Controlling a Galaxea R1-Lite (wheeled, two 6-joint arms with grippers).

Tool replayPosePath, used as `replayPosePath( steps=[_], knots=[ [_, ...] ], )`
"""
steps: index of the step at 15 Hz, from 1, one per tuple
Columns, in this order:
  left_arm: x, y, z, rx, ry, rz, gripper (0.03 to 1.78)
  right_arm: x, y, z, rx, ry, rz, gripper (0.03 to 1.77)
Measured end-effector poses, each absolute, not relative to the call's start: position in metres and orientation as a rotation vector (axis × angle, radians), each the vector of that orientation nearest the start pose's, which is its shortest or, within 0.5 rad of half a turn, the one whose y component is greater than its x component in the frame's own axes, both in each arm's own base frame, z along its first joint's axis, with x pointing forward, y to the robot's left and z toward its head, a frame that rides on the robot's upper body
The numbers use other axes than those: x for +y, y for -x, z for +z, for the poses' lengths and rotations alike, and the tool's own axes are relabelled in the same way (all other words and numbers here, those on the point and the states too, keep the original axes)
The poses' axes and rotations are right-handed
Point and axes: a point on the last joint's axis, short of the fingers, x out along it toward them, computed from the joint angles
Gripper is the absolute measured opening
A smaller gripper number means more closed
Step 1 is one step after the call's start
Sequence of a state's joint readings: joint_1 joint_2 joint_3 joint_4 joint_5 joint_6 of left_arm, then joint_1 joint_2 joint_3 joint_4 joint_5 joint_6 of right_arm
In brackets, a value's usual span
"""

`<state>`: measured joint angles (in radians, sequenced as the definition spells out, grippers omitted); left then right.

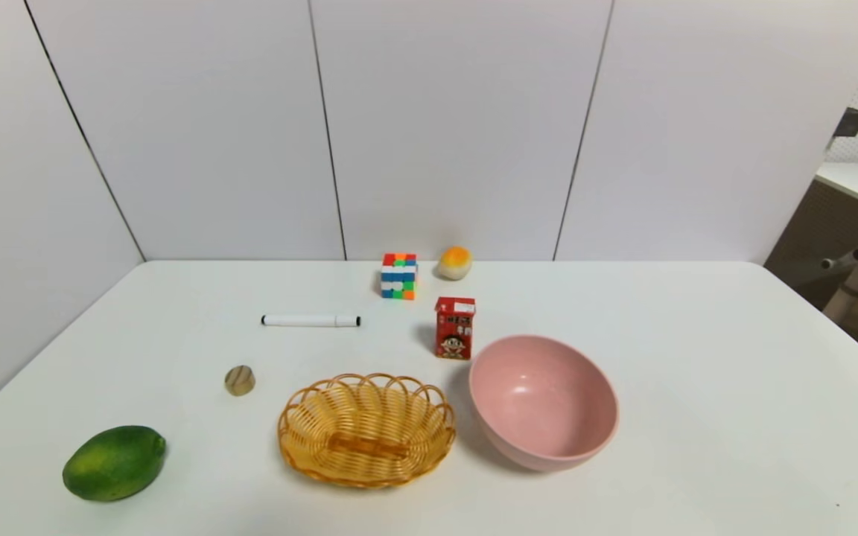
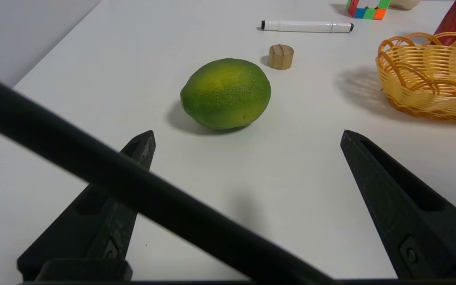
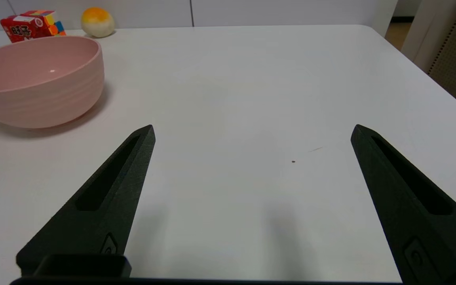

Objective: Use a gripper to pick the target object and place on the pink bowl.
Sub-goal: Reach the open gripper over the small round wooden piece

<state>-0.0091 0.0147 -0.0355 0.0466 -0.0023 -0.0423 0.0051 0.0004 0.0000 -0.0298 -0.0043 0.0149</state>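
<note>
While untouched, wooden cylinder beside basket

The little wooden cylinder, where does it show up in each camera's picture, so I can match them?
Head view: the wooden cylinder stands left of centre, between the marker and the green fruit.
Left wrist view: it stands just beyond the green fruit, upper middle of the picture.
Right wrist view: not in it.
Shared landmark: the wicker basket shows in the head and left wrist views.
</note>
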Motion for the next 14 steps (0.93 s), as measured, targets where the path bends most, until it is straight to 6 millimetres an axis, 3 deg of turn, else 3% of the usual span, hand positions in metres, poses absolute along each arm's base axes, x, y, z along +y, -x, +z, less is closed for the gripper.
replayPosePath(
  steps=[3, 6, 11, 14],
  knots=[
    [0.000, 0.026, 0.113, 0.107, 0.039, -0.013, 1.69, 0.000, 0.023, 0.079, -0.030, -0.015, 0.001, 1.71],
    [0.000, 0.016, 0.158, 0.223, 0.032, -0.018, 1.69, 0.000, 0.023, 0.079, -0.029, -0.015, 0.001, 1.71],
    [-0.002, -0.051, 0.237, 0.362, -0.052, -0.055, 1.69, 0.000, 0.023, 0.079, -0.030, -0.015, 0.001, 1.71],
    [-0.006, -0.105, 0.263, 0.456, -0.111, -0.111, 1.69, 0.000, 0.023, 0.079, -0.030, -0.015, 0.000, 1.71]
  ],
)
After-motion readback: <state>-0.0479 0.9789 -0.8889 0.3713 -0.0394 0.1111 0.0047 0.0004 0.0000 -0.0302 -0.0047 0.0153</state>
